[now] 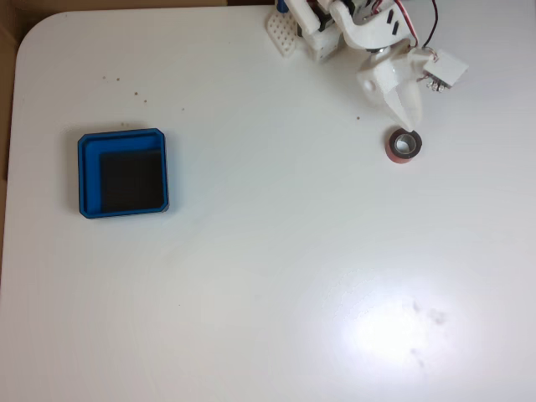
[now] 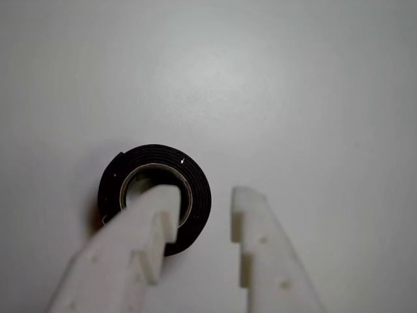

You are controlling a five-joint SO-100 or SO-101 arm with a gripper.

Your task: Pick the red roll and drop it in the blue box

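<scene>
The red roll [image 1: 404, 146] lies flat on the white table at the right in the fixed view, its silver core and dark hole facing up. In the wrist view the red roll [image 2: 199, 189] looks dark, seen from directly above. My white gripper [image 1: 409, 124] hangs right over the roll's far edge. Its jaws stand nearly closed above the ring's right wall: the left finger [image 2: 153, 215] reaches over the hole, the right finger [image 2: 251, 222] sits outside the roll with a gap. The gripper [image 2: 205, 195] holds nothing. The blue box [image 1: 88, 172] rests far to the left, its black floor bare.
The arm's white base [image 1: 314, 33] stands at the table's top edge. The table's rounded corner [image 1: 38, 33] is at the top left, with brown floor beyond. A bright glare patch [image 1: 385, 327] lies at the lower right.
</scene>
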